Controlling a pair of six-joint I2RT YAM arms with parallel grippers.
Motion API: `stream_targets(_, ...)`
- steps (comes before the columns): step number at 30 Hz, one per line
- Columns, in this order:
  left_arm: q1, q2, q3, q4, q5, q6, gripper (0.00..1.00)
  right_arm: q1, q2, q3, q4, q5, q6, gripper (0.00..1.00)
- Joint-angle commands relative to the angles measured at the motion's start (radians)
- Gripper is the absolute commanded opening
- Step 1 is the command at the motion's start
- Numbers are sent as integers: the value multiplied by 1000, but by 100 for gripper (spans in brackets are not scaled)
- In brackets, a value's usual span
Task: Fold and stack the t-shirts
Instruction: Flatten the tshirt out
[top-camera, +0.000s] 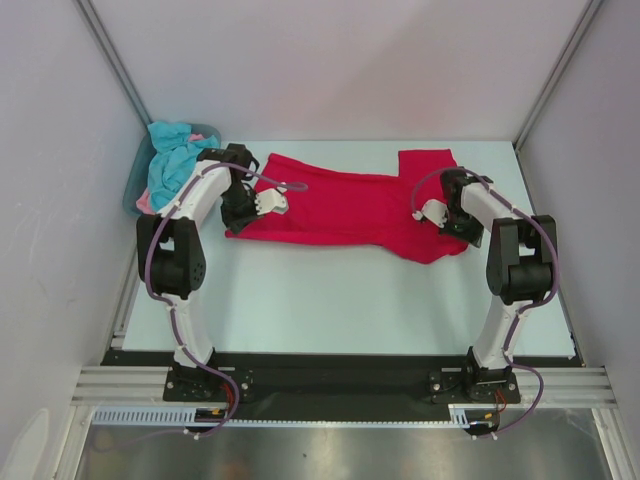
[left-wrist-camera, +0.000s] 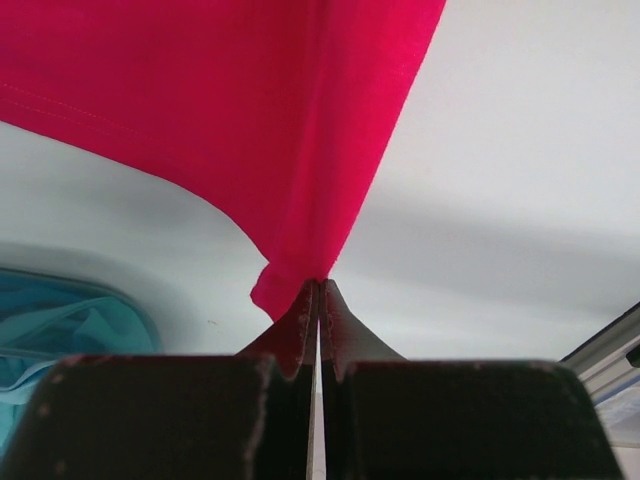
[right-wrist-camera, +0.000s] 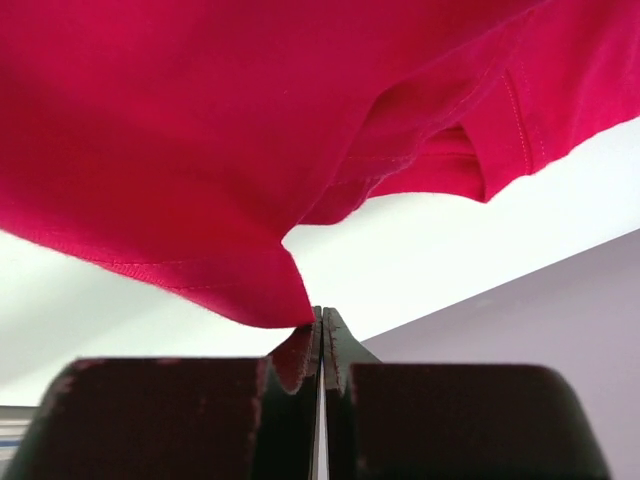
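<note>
Step in hand: by my reading, a fold of the crimson red soft cloth short-sleeved t-shirt (top-camera: 340, 205), gripped at two ends.
Left gripper (left-wrist-camera: 318, 285): jaws pressed together, pinching a small bunched corner of the red shirt right at the tips.
Right gripper (right-wrist-camera: 320, 315): jaws pressed together, nipping a stitched hem point at the tips.
Doing it well: carry both grippers at matched height and pace so the span between them stays smooth. Lay the held edge squarely over the opposite edge, and let go only once the cloth rests flat.
Risk: little cloth sits in either pinch, so a sharp tug could slip it free.
Red shirt, place: stretched on the white table (top-camera: 330, 300) between the two grippers, fanning out ahead of each pair of tips.
Red shirt, look: plain, creased, doubled over near the right gripper, with a sleeve just beyond it.
Other shirts: turquoise-blue cloth (top-camera: 172, 160) and pink cloth (top-camera: 146, 203) heaped in the grey-blue plastic tub (top-camera: 131, 190), outboard of the left gripper.
</note>
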Motion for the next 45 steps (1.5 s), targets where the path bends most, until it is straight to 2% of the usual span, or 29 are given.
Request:
stream_targets(1,14,-22,38,-22,-17,17,0,6,-12,-1,4,14,9,0)
stream_targets(4,14,-22,40,-22,-17,17,0,14,-18,-2,3,13,12,0)
stream_targets(5,14,-22,40,-22,-18,16,0,17,-19,-2,1,16,12,4)
stream_targets(7,14,-25,40,-22,-18,14,0,23,-28,-4,3,17,9,24)
stream_targets(8,14,-23,38,-22,-17,14,0,29,-41,-9,4,20,3,40)
stream_targets(10,14,-22,42,-22,-22,11,0,37,-59,-24,22,34,-16,48)
stream_targets(27,13,-27,42,-22,-18,11,0,170,-269,-265,33,36,-72,50)
stream_targets(35,-1,-28,46,-24,3,-6,0,210,-259,-395,310,98,-88,49)
stream_targets(41,-1,-36,42,-24,0,-7,0,208,-232,-404,449,143,-103,48)
stream_targets(45,-1,-37,40,-22,2,-10,0,208,-232,-407,484,154,-118,48)
